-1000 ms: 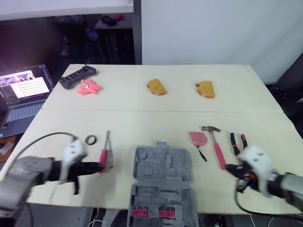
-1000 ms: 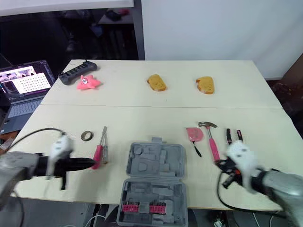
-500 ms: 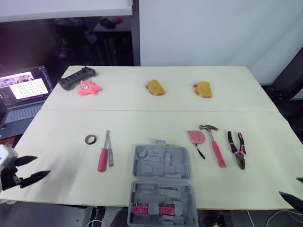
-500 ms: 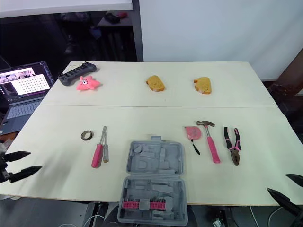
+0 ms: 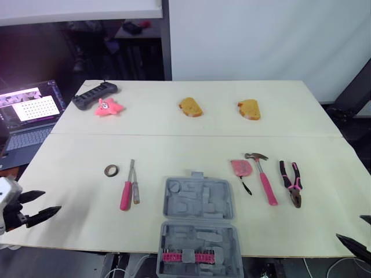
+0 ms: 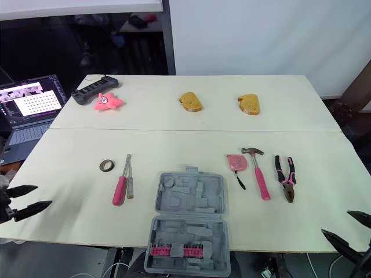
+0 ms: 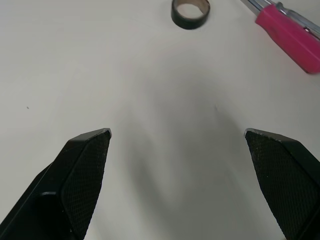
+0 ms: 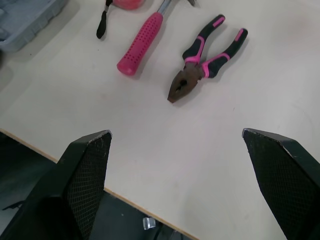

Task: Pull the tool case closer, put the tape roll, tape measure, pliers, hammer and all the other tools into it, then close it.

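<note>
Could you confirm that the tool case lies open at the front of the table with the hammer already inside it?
Not quite. The tool case does lie open at the front of the table, but the hammer lies on the table to the case's right, between the tape measure and the pliers, as the right eye view shows.

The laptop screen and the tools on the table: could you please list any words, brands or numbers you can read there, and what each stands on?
No text can be read in these pictures.
Laptop screen: a pale panel with a grid of dots and a strip of small images, too small to read.
Tool case, tape measure, hammer, pliers, tape roll: no label, brand or number shows.
</note>
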Tool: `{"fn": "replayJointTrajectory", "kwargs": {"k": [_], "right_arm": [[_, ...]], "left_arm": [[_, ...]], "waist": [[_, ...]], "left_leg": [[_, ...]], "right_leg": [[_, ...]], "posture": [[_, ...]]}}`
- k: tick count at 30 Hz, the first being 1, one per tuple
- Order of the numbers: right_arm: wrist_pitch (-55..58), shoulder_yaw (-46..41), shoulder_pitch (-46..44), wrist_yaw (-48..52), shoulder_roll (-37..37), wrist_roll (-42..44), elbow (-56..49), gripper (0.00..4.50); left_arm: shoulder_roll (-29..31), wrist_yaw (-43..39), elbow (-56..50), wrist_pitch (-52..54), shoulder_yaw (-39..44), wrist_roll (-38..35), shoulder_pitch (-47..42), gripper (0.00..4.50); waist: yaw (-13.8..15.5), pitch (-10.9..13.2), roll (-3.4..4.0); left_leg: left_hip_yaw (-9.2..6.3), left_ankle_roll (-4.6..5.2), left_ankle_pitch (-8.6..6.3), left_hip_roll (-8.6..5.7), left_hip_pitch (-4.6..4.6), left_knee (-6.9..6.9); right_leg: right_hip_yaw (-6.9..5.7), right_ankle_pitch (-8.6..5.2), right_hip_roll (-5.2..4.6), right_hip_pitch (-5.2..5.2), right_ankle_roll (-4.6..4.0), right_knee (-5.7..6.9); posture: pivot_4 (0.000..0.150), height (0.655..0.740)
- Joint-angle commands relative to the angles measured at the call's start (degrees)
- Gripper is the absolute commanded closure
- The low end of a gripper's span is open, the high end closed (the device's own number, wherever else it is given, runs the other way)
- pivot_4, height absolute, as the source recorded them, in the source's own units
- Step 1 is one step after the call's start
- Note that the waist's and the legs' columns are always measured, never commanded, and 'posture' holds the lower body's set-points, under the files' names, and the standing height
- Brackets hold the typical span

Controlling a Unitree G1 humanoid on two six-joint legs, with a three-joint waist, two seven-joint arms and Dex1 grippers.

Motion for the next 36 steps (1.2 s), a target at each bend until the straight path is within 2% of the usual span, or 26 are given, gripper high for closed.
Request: {"fn": "replayJointTrajectory", "kwargs": {"k": [1, 11, 15, 22, 27, 33, 36], "right_arm": [[0.5, 0.0, -0.2, -1.4, 0.4, 0.8, -2.0, 0.06], [6.0, 2.4, -1.5, -7.0, 1.3, 2.8, -10.2, 0.06], [8.8, 5.9, -5.4, -10.0, 1.5, 5.7, -14.3, 0.06], [10.0, 14.2, -13.0, -9.8, -2.5, 6.6, -16.8, 0.06], [13.2, 27.4, -23.0, -10.3, -8.0, 7.6, -22.4, 0.06], [19.4, 45.9, -41.3, -13.7, -10.8, 6.1, -25.2, 0.06], [23.0, 53.7, -49.1, -15.0, -11.2, 3.5, -23.2, 0.06]], "left_arm": [[-0.7, 0.6, -1.2, 0.1, -0.3, -0.6, -0.6, 0.00], [-4.1, 2.6, -5.4, 2.1, -3.3, -1.0, -1.4, 0.00], [-6.5, 3.5, -12.2, 5.0, -4.4, -2.0, 0.1, 0.00], [-5.9, 3.5, -12.3, 6.4, -7.4, -0.3, -4.0, 0.00], [-3.1, 2.4, -3.8, 6.5, -15.7, 6.3, -16.0, 0.00], [-2.9, -4.1, 14.0, -9.7, -24.9, 14.7, -32.4, 0.00], [-2.7, -9.1, 22.3, -12.6, -28.9, 18.1, -39.0, 0.00]], "waist": [[0.0, 0.0, 0.00], [0.0, 0.0, 0.02], [0.0, 0.0, -0.02], [-0.1, 0.0, -0.01], [0.0, 0.0, -0.04], [-0.3, 0.0, -0.12], [-0.8, 0.0, -0.17]], "left_leg": [[0.00, 0.00, 0.00, 0.00, 0.00, 0.00], [0.00, 0.00, 0.00, 0.00, 0.00, 0.02], [-0.01, 0.00, 0.00, 0.00, -0.01, 0.08], [0.01, 0.01, 0.01, -0.01, -0.01, 0.09], [0.00, 0.00, 0.04, -0.02, 0.00, 0.18], [0.02, -0.02, 0.05, -0.04, -0.07, 0.20], [0.05, -0.01, 0.05, -0.13, -0.14, 0.21]], "right_leg": [[0.00, 0.00, 0.00, 0.00, 0.00, 0.00], [0.02, 0.03, 0.01, -0.01, 0.00, 0.01], [0.03, 0.06, 0.00, 0.01, 0.01, 0.01], [0.04, 0.09, 0.03, -0.01, 0.04, 0.02], [-0.01, 0.20, 0.09, 0.03, 0.11, 0.06], [-0.03, 0.26, 0.12, -0.04, 0.18, 0.05], [-0.04, 0.27, 0.12, -0.12, 0.18, 0.06]], "posture": [[0.150, 0.7400], [0.150, 0.7400], [0.150, 0.7400], [0.150, 0.7400], [0.150, 0.7400], [0.150, 0.7400], [0.150, 0.7400]]}}
